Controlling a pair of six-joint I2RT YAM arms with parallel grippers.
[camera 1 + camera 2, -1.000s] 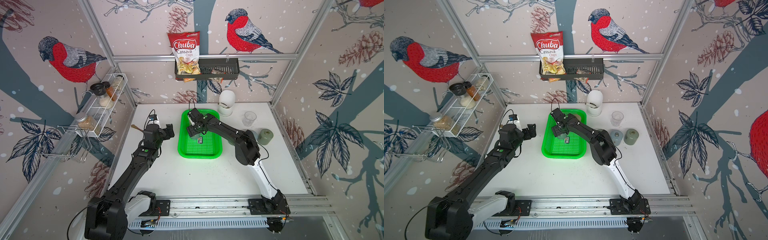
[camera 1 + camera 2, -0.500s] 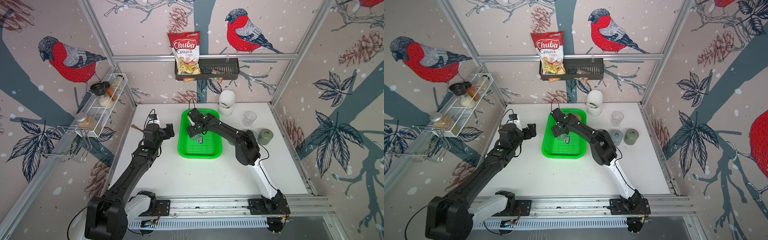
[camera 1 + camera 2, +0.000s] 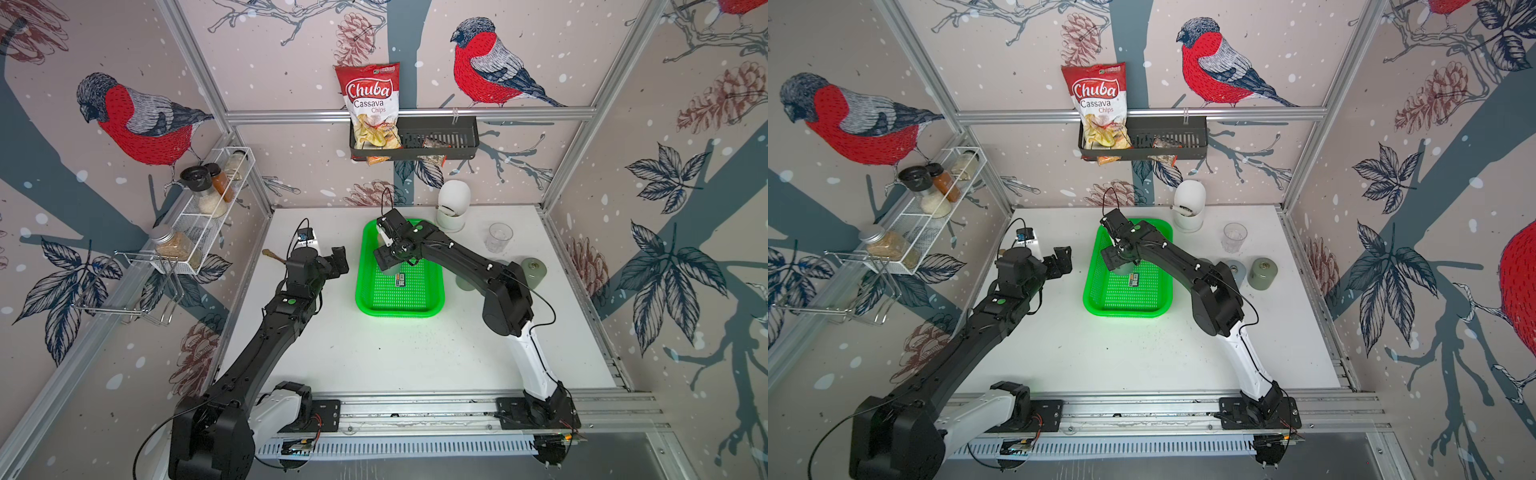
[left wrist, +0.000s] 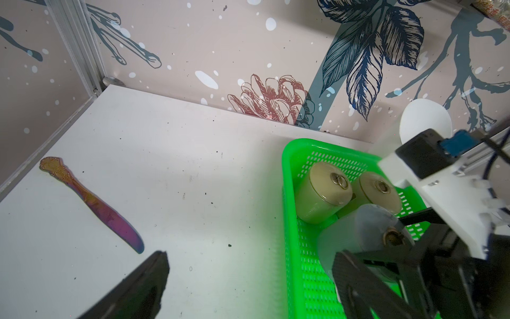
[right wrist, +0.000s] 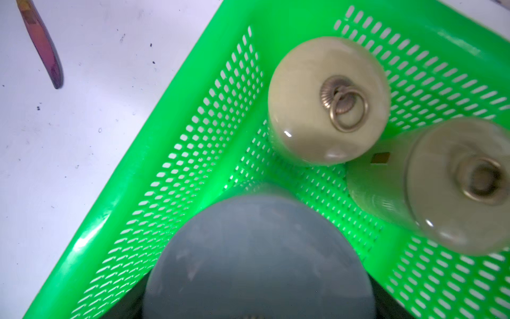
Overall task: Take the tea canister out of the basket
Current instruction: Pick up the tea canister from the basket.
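The big white surface [image 3: 374, 353] has the green basket [image 3: 399, 311] in its middle, closer to the far edge. The right arm reaches over the basket. The left arm hangs beside the basket's left side and does not touch it.

Two cream canisters [image 4: 323, 193] stand together in the basket's far left corner. The grey tea canister [image 4: 347, 243] is just next to them, over the basket's left side, and it leans.

The right tool [image 4: 393, 234] is pressed against the sides of the grey canister. The left tool [image 3: 337, 262] is spread wide and holds nothing.

So the grab looks done. The grey tea canister is not out yet, because it is inside the green walls. I cannot tell if its bottom is off the mesh. I think three things are left to do: lift it above the rim, carry it past the edge, and set it down on the bare surface.
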